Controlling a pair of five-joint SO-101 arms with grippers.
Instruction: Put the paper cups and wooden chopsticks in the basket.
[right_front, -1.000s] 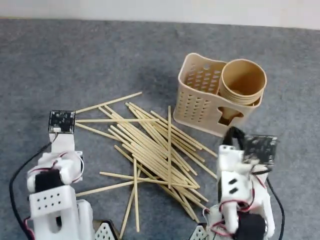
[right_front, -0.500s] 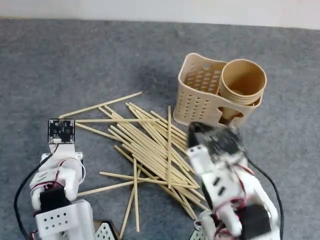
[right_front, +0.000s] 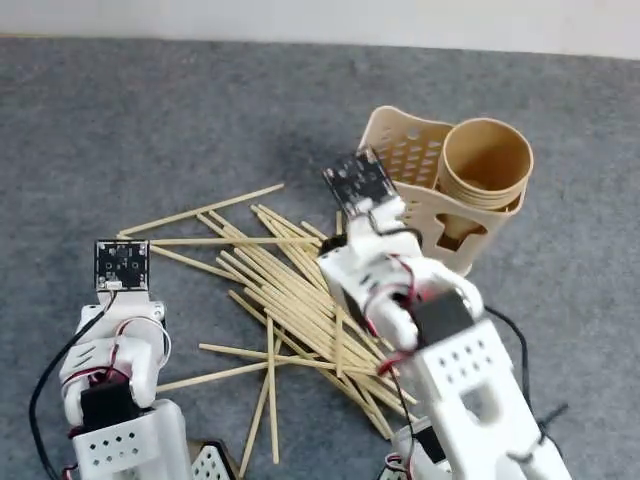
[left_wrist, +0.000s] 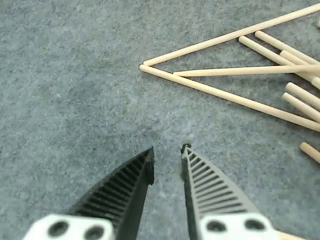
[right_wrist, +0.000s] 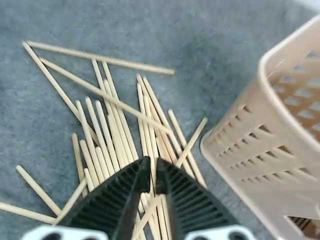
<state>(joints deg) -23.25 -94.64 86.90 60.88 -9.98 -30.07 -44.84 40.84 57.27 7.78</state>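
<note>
A loose pile of wooden chopsticks (right_front: 300, 290) lies spread across the grey carpet in the middle. Behind it to the right stands the beige perforated basket (right_front: 400, 215), with a stack of paper cups (right_front: 487, 160) upright in its right compartment. My right arm stretches over the pile toward the basket. Its gripper (right_wrist: 152, 165) hovers shut above the chopsticks (right_wrist: 100, 58), close beside the basket wall (right_wrist: 250, 135), holding nothing. My left gripper (left_wrist: 167, 152) is slightly open over bare carpet, short of the nearest chopstick ends (left_wrist: 225, 95).
Grey carpet (right_front: 150, 120) covers the whole table, with free room at the far left and behind the pile. The left arm's base (right_front: 110, 410) sits at the near left edge. The basket's left compartment (right_front: 405, 155) holds no cups.
My right arm has swung from the near right corner forward and left, over the chopstick pile next to the basket. The left arm has turned slightly.
</note>
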